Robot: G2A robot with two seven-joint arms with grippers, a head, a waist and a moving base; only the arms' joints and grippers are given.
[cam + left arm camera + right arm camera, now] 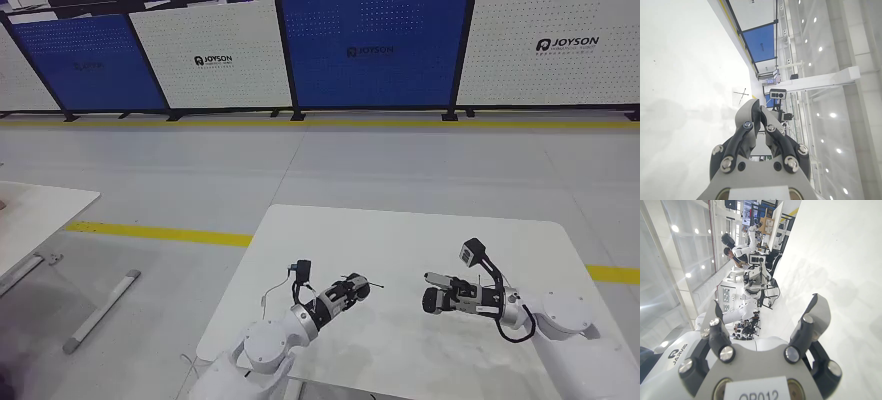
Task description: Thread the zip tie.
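The left gripper (pixel 758 108) has two grey metal fingers with black rubber pads, carried on black link bars with bright round pivots. Its pads are pressed flat together, and nothing can be made out between them. The right gripper (pixel 764 299), of the same build, stands spread wide and holds nothing.

Just past the left gripper's tips, on the smooth white table (pixel 687 75), lie the thin black plastic zip ties (pixel 742 94). The left wrist view resolves them as two hair-fine strands crossed in an X, each with a small knob at one end. Whether they touch the finger cannot be told. In the top view they are no more than a short dark fleck beside that gripper, in the gap between the two arms and nearer the left one. That view also shows the two grippers pointing at each other, apart.

The right wrist view looks across at the left gripper end-on, under its small boxy wrist camera (pixel 757 259). The left wrist view shows the matching one on the right arm.

Beyond the table's far edge, the top view shows a grey floor (pixel 400 165) with two yellow painted lines (pixel 160 234). A second white table (pixel 35 215) stands off to one side. Farthest back is a row of perforated panels (pixel 370 50), two blue and three white.
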